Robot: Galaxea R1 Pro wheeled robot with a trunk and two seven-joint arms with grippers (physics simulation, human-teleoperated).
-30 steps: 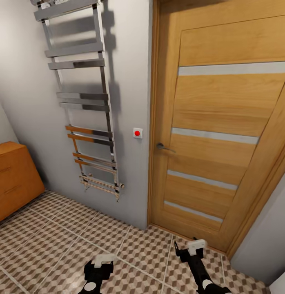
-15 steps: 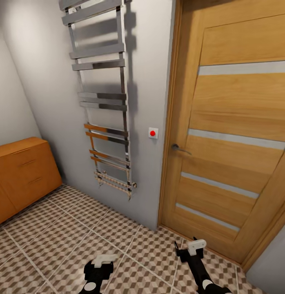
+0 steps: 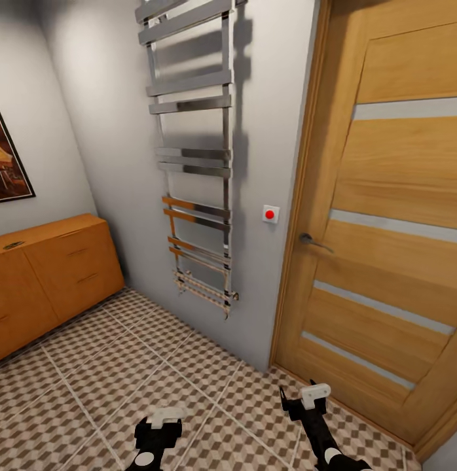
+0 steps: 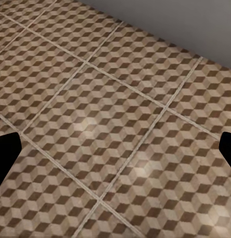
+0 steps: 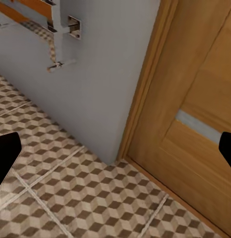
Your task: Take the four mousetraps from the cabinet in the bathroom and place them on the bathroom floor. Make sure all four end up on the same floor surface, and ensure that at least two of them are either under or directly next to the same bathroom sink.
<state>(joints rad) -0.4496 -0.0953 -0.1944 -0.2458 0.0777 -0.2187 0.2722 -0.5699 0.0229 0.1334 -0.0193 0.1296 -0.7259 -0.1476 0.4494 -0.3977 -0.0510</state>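
The orange-brown cabinet (image 3: 55, 278) stands against the left wall, with slim handles on its drawer fronts. A small flat dark thing (image 3: 12, 245) lies on its top, too small to identify. The cube-patterned bathroom floor (image 3: 117, 379) spreads in front of me. High over the tiles, my left gripper (image 3: 160, 426) (image 4: 115, 151) is open with bare floor (image 4: 120, 114) between its fingertips. To its right my right gripper (image 3: 306, 400) (image 5: 115, 151) is open and empty, pointing at the wall corner beside the door. The bathroom sink is out of view.
A chrome towel-rail radiator (image 3: 196, 163) hangs on the grey wall ahead. A closed wooden door (image 3: 392, 222) with a lever handle (image 3: 313, 242) is at the right, with a red wall button (image 3: 270, 214) beside it. A framed picture (image 3: 7, 160) hangs above the cabinet.
The view has turned to the left: radiator and door slide right in the picture, more of the cabinet shows, and the framed picture has come in. Both grippers keep their places in the view.
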